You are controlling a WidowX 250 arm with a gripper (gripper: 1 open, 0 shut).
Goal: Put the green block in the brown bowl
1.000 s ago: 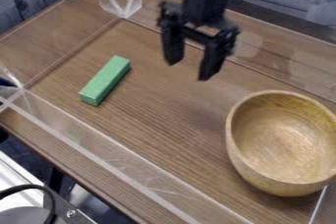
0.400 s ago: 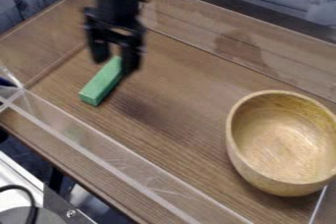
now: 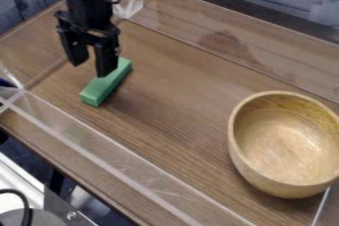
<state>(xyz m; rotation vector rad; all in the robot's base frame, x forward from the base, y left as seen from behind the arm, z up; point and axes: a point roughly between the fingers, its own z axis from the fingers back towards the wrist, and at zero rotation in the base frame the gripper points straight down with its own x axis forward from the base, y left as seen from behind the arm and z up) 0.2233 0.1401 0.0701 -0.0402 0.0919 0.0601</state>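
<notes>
No readable writing or labels on anything. End effector (image 3: 90,59) spread wide, pointing down at the far end of the green block (image 3: 105,83), gripping nothing. Block lies flat on the wooden surface (image 3: 172,91) near its left clear-walled edge, open wood between it and the brown bowl (image 3: 286,143) at the right edge.

A single black robot arm is reaching in from the top left, its wrist pointing straight down. The gripper (image 3: 89,57) is hanging low with its two dark jaws standing wide apart, one to the left and one to the right, holding nothing between them.
</notes>
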